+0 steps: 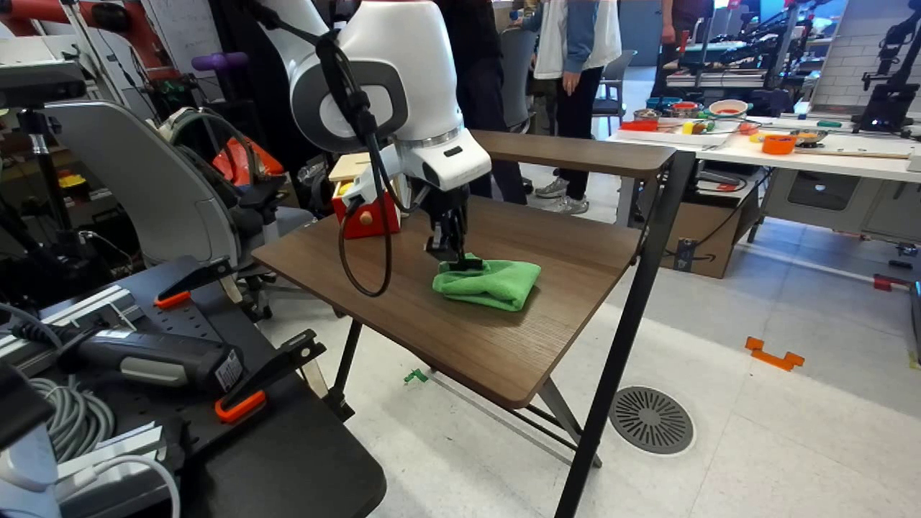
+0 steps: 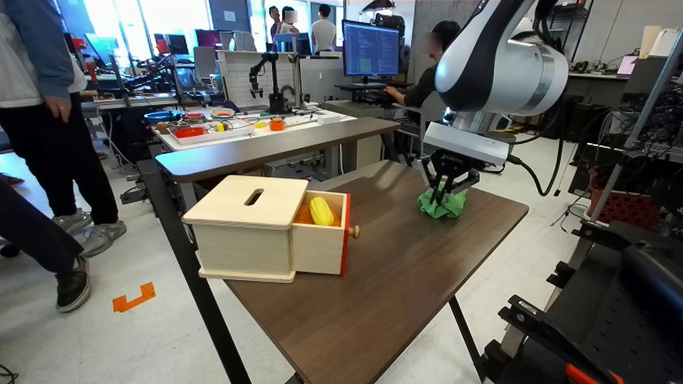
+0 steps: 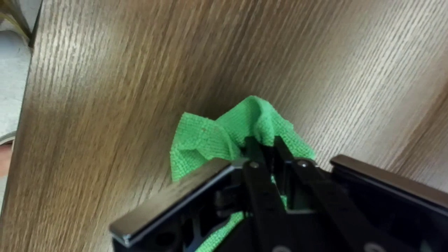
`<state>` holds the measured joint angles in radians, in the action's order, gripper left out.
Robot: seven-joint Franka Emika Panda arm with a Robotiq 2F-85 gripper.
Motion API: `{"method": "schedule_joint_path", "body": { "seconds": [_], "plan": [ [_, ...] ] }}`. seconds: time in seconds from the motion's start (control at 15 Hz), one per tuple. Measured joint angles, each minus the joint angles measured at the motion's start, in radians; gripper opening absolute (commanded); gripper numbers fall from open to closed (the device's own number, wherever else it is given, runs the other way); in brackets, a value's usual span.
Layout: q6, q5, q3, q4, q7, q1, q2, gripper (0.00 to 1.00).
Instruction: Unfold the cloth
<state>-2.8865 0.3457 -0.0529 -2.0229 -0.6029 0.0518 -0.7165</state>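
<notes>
The bright green cloth lies bundled and folded on the brown table. In an exterior view the cloth looks crumpled around the fingertips. My gripper points down onto the cloth and also shows in an exterior view. In the wrist view the fingers are closed together with a raised fold of the cloth pinched between the tips. A loose corner sticks out to the left there. Much of the cloth is hidden under the gripper in that view.
A wooden box with a red-fronted drawer pulled open stands on the table; a yellow object lies in the drawer. A raised shelf runs along one table side. A black cart stands near the table.
</notes>
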Motion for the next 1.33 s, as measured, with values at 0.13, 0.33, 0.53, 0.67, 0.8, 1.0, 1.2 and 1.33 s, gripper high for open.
{"method": "schedule_joint_path", "body": {
  "seconds": [0.13,0.33,0.53,0.67,0.8,1.0,1.2,1.33],
  "plan": [
    [0.0,0.0,-0.001,0.0,0.0,0.001,-0.001,0.01],
    [0.0,0.0,-0.005,-0.002,0.01,0.002,0.006,0.01],
    [0.0,0.0,-0.017,-0.023,0.036,0.002,0.054,0.01],
    [0.0,-0.001,-0.029,-0.054,0.058,0.001,0.116,0.01],
    [0.001,-0.003,-0.043,-0.089,0.074,-0.003,0.189,0.01],
    [0.001,-0.004,-0.065,-0.132,0.087,-0.007,0.29,0.01],
    [0.002,-0.004,-0.088,-0.149,0.09,-0.004,0.34,0.01],
    [0.002,-0.004,-0.1,-0.15,0.092,0.0,0.343,0.01]
  ]
}}
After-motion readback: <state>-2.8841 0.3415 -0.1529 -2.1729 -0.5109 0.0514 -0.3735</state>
